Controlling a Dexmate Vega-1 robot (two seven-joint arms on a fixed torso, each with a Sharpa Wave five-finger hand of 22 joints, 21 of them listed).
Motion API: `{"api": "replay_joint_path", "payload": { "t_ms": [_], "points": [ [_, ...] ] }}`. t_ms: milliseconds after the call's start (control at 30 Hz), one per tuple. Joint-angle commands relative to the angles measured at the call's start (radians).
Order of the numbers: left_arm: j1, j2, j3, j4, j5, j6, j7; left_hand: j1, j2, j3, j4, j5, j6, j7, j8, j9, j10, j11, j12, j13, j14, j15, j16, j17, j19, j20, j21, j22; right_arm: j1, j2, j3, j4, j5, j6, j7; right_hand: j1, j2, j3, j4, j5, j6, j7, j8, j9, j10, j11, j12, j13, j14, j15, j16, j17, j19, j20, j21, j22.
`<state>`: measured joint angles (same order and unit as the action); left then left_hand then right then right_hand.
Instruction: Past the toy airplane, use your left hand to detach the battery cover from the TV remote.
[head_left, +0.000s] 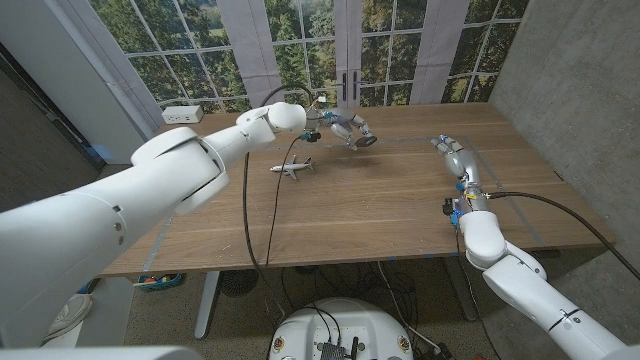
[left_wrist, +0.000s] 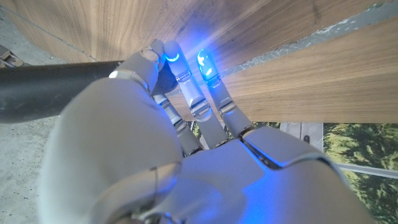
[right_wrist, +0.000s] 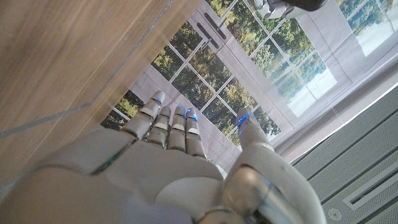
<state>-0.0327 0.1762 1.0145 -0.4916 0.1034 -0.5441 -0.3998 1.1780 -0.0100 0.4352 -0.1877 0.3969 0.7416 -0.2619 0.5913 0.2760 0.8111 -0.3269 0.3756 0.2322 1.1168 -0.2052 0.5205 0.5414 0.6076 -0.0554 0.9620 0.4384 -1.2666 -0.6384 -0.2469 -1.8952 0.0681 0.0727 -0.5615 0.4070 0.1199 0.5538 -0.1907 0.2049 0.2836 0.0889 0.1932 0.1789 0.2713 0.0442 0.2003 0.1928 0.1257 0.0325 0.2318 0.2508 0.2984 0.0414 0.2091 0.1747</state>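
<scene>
A small white toy airplane (head_left: 291, 168) lies on the wooden table (head_left: 380, 215) left of the middle. Past it, near the far edge, my left hand (head_left: 343, 127) grips a dark TV remote (head_left: 365, 141) at one end. In the left wrist view my fingers (left_wrist: 186, 81) curl around the black remote (left_wrist: 56, 87), which runs out to the side. I cannot make out the battery cover. My right hand (head_left: 455, 155) hovers above the table's right side, fingers straight and apart, holding nothing. The right wrist view shows that hand (right_wrist: 180, 143) with nothing in it.
A white box (head_left: 182, 115) sits at the table's far left corner. A black cable (head_left: 248, 215) hangs from my left arm over the table's middle. Windows stand behind the far edge, and a grey wall (head_left: 570, 70) rises on the right.
</scene>
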Motion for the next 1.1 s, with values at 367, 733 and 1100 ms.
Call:
{"api": "replay_joint_path", "payload": {
  "t_ms": [367,733,1100],
  "points": [
    [-0.069,-0.049,0.042,0.035,0.014,0.036,-0.065,0.002,-0.003,0.020,0.012,0.025,0.272,0.268,-0.004,0.005,0.411,0.152,0.104,0.318,0.011,-0.032,-0.011,0.010,-0.012,-0.044,0.034,-0.001,-0.017,-0.115,-0.044,-0.199,-0.289,-0.330,-0.044,0.140,-0.023,0.033,-0.005,0.033,-0.004,-0.047,0.010,0.006,-0.011,-0.053,-0.004,0.006,0.038,-0.020,0.007,-0.007,0.047,0.059,0.008,0.006],
    [-0.079,-0.057,0.044,0.028,0.007,0.055,-0.099,0.000,-0.005,0.022,0.013,0.036,0.273,0.269,-0.010,0.006,0.413,0.149,0.097,0.322,0.015,-0.032,-0.015,0.016,-0.019,-0.043,0.054,-0.005,0.009,-0.175,-0.103,-0.256,-0.443,-0.442,-0.014,0.201,-0.047,0.038,-0.006,0.037,-0.009,-0.069,0.011,0.007,-0.016,-0.071,-0.004,0.008,0.052,-0.045,0.014,-0.006,0.072,0.068,0.016,0.008],
    [-0.098,-0.080,0.053,0.056,0.003,0.032,-0.102,-0.001,-0.007,0.024,0.013,0.043,0.275,0.267,-0.013,0.010,0.413,0.149,0.092,0.330,0.015,-0.032,-0.020,0.021,-0.027,-0.045,0.070,-0.009,0.053,-0.212,-0.172,-0.280,-0.609,-0.509,0.018,0.275,-0.083,0.038,-0.006,0.028,0.003,-0.100,0.019,0.008,-0.001,-0.103,0.004,0.010,0.067,-0.073,0.023,-0.004,0.103,0.066,0.023,0.009]
  ]
}}
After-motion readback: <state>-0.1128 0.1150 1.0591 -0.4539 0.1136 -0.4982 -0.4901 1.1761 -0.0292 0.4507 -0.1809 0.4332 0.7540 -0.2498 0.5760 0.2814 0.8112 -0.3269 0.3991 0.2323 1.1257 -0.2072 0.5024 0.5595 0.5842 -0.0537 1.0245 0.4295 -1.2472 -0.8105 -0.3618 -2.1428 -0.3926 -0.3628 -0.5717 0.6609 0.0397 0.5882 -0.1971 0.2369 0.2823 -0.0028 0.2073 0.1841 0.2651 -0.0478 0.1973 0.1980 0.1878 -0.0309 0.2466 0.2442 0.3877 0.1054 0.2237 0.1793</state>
